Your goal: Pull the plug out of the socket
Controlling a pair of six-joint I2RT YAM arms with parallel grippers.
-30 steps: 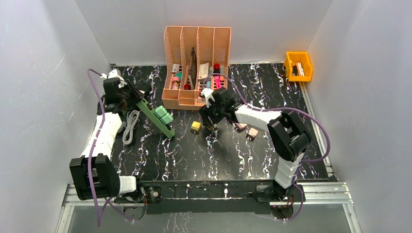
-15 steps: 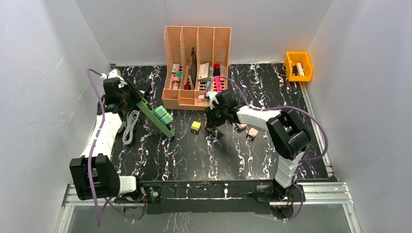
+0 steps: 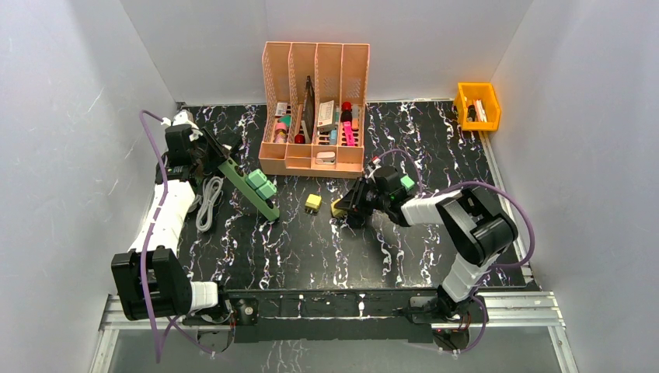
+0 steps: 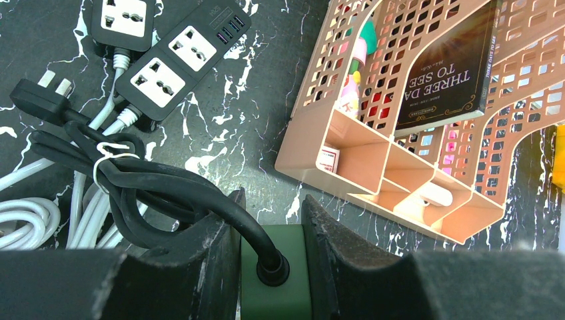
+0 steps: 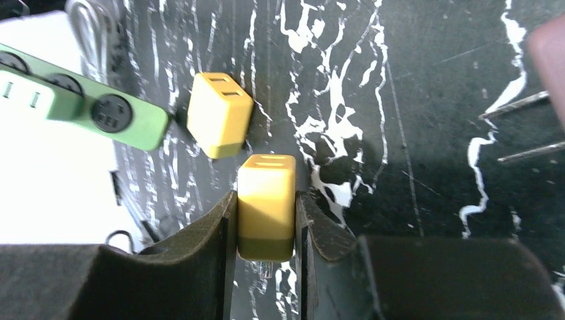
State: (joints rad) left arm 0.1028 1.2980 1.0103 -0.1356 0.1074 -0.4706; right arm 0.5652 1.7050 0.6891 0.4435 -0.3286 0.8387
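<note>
A green power strip (image 3: 250, 188) lies slanted at the table's left, with two mint plugs (image 3: 262, 184) seated in it. My left gripper (image 3: 216, 158) is shut on its far end. In the left wrist view the fingers (image 4: 220, 253) clamp the green end (image 4: 273, 287) where its black cable (image 4: 200, 193) enters. My right gripper (image 3: 343, 210) is low near the table's middle, shut on a yellow plug (image 5: 266, 200). A second yellow plug (image 5: 220, 123) lies loose just beyond it, next to the strip's near end (image 5: 110, 117). That loose plug also shows in the top view (image 3: 313, 203).
An orange file organiser (image 3: 315, 109) with a book and small items stands at the back. Black power strips (image 4: 186, 53) and coiled white cables (image 3: 208, 203) lie at the left. A yellow bin (image 3: 477, 105) sits at the back right. A pink plug (image 5: 550, 60) lies by my right gripper.
My right arm has swung away from the organiser, rightward and toward the near side, and its gripper now sits lower by the loose yellow plug. The left arm and the strip have not moved.
</note>
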